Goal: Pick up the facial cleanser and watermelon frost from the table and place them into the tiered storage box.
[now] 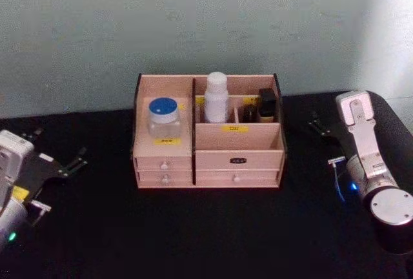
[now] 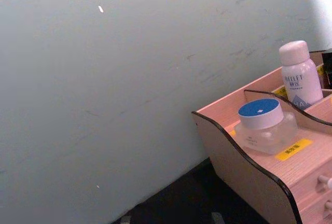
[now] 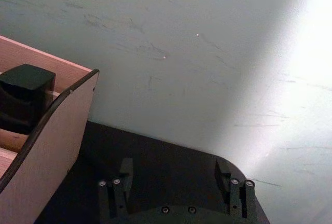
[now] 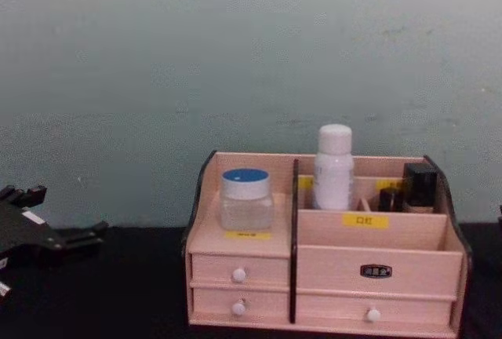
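The tiered storage box (image 1: 208, 156) sits mid-table against the wall, a blue-lidded jar (image 1: 164, 119) in its left compartment and a white bottle (image 1: 216, 98) upright in a rear slot, while the left gripper (image 1: 72, 163) and right gripper (image 1: 317, 126) rest spread and empty on either side.

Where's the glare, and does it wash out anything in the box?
Head view: bright patch on the wall at upper right, above the right hand; the tiered storage box stays evenly lit. Right wrist view: a broad light streak on the wall. Left wrist view: glare in the corner beside the white bottle, its lettering readable.
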Available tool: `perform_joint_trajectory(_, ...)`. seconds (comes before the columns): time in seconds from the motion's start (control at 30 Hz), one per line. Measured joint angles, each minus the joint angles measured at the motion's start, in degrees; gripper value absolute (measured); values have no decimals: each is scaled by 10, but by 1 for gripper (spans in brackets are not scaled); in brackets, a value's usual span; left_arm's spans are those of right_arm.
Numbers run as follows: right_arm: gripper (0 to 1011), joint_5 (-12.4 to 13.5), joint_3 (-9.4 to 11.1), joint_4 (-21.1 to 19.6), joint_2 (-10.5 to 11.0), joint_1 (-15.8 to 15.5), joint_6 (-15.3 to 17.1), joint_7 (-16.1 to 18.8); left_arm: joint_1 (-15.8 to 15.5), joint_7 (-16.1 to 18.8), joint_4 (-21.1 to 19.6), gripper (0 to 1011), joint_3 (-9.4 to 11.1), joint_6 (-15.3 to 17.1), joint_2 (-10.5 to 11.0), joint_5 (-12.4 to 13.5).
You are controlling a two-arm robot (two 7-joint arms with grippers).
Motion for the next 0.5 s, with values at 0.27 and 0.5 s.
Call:
perform_joint_trajectory(0.27, 1002, 0, 0, 0, 0, 0, 0, 0, 0, 0, 0, 1001, 0, 0, 0, 0)
perform_joint_trajectory(0.5, 1002, 0, 0, 0, 0, 0, 0, 0, 0, 0, 0, 1001, 0, 0, 0, 0)
